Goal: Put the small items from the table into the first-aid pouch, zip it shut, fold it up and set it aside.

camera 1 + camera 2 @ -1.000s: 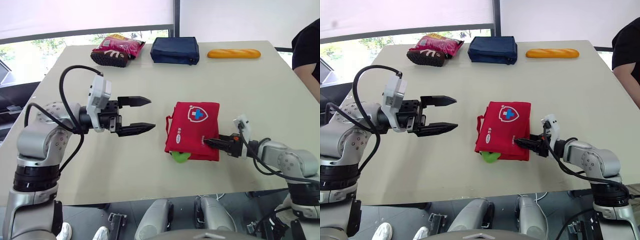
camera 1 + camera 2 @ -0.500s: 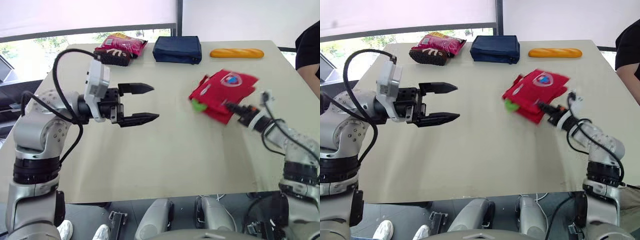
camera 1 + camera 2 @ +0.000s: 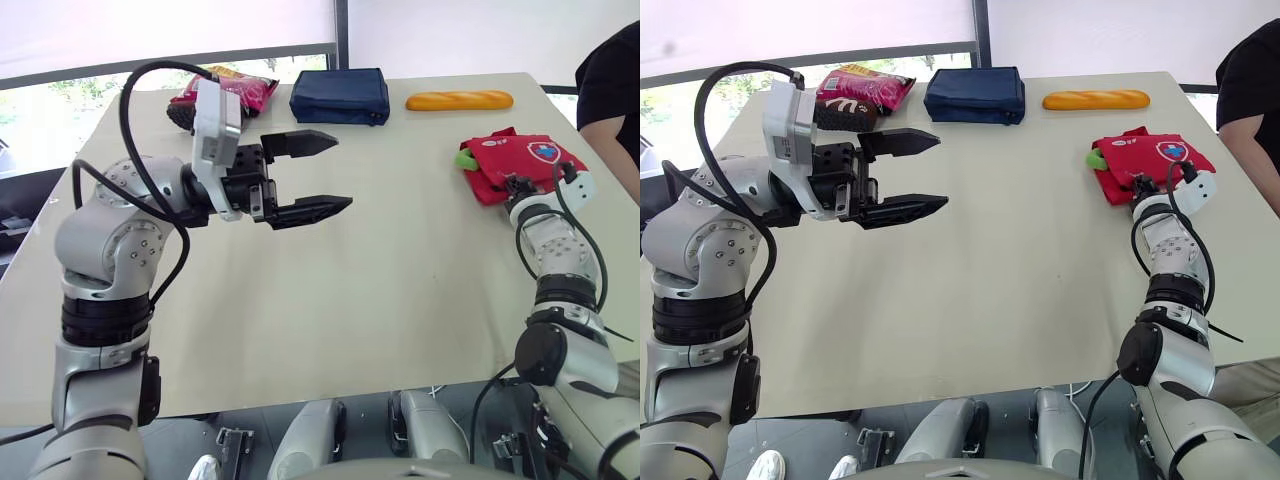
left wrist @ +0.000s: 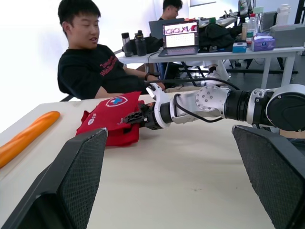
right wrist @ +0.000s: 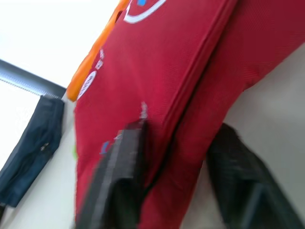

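The red first-aid pouch (image 3: 522, 162) lies folded at the far right of the table, its white cross badge up. A green item (image 3: 465, 157) pokes out of its left end. My right gripper (image 3: 518, 186) is at the pouch's near edge, and in the right wrist view its fingers (image 5: 121, 176) straddle the red fold (image 5: 157, 95), shut on it. The left wrist view shows the same hold on the pouch (image 4: 112, 119). My left gripper (image 3: 342, 172) hovers open and holds nothing above the table's left-centre, pointing toward the pouch.
Along the far edge lie a pink snack bag (image 3: 215, 92), a navy pouch (image 3: 340, 96) and a bread roll (image 3: 459, 100). A person in a black shirt (image 3: 610, 85) sits close beyond the table's right edge. The table (image 3: 380, 300) is bare in the middle and front.
My right gripper has carried the red pouch from the near middle of the table up and over to the far right. The left gripper stayed open, moving a little up and to the right; the camera shifted.
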Action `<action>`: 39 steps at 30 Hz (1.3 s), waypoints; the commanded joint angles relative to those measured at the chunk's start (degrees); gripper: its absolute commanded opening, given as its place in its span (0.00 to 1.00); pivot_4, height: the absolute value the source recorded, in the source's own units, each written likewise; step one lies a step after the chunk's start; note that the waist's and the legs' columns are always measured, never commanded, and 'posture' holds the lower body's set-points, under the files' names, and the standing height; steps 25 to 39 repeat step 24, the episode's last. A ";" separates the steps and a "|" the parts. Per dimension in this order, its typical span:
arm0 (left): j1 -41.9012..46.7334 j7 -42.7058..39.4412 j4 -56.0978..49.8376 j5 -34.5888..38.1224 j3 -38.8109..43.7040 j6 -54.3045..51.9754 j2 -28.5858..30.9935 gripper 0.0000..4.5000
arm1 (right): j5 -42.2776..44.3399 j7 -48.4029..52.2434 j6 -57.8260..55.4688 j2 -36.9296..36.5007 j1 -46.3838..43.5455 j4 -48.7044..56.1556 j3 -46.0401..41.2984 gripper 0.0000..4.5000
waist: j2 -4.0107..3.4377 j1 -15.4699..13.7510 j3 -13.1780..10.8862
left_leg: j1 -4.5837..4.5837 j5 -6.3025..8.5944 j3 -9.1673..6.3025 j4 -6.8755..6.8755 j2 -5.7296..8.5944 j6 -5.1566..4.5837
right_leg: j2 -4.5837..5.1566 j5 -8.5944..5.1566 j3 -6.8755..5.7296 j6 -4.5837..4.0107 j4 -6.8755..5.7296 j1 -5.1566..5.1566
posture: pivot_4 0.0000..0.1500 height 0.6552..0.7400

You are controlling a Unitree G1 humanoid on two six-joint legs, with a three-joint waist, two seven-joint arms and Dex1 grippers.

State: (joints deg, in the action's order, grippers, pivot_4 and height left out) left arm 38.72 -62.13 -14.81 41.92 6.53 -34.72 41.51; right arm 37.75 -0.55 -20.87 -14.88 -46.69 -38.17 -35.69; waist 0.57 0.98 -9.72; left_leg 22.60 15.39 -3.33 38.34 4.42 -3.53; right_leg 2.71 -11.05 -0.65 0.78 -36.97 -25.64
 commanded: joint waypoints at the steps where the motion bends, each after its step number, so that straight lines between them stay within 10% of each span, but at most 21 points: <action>1: -3.33 1.45 -3.10 0.52 2.54 -0.13 1.32 1.00 | 1.58 -0.51 -4.89 -0.33 6.02 14.39 1.67 0.81 | -0.02 -0.14 0.02 | 0.00 0.01 0.00 0.00 0.00 -0.01 | 0.00 0.00 0.00 0.00 -0.01 0.00 | 1.00 0.99; 3: -6.37 2.40 -4.17 -0.15 3.36 0.21 2.02 1.00 | 3.52 -0.37 -11.23 -0.84 12.27 24.83 3.74 0.99 | -0.04 -0.22 0.02 | 0.01 0.01 -0.06 -0.02 0.00 -0.02 | 0.00 0.00 -0.01 0.00 -0.01 -0.01 | 1.00 0.99; 8: -16.59 7.16 -7.21 -4.20 5.07 1.66 3.46 1.00 | 4.01 9.38 -20.18 -9.28 29.27 46.65 11.54 0.99 | -0.24 -0.30 0.01 | 0.05 0.02 -0.06 -0.01 0.00 -0.02 | 0.01 0.00 0.00 0.00 0.00 -0.04 | 1.00 0.99; 16: -40.87 16.37 -12.66 -12.45 12.61 6.87 0.80 1.00 | -8.30 45.64 8.36 -25.50 55.88 58.76 17.30 0.99 | -0.22 -0.40 0.04 | -0.17 0.12 -0.01 0.00 -0.14 -0.19 | -0.08 -0.05 -0.04 0.05 0.11 0.21 | 1.00 0.99; 24: -58.86 14.82 -14.98 -14.65 20.66 15.03 -1.93 1.00 | -5.08 59.95 16.38 -28.29 62.72 54.08 10.94 0.99 | -0.16 -1.80 0.05 | -0.21 0.16 -0.02 0.05 -0.18 -0.22 | -0.03 -0.06 -0.09 0.08 0.24 0.33 | 1.00 0.99; 39: -58.86 14.82 -14.98 -14.65 20.66 15.03 -1.93 1.00 | -5.08 59.95 16.38 -28.29 62.72 54.08 10.94 0.99 | -0.16 -1.80 0.05 | -0.21 0.16 -0.02 0.05 -0.18 -0.22 | -0.03 -0.06 -0.09 0.08 0.24 0.33 | 1.00 0.99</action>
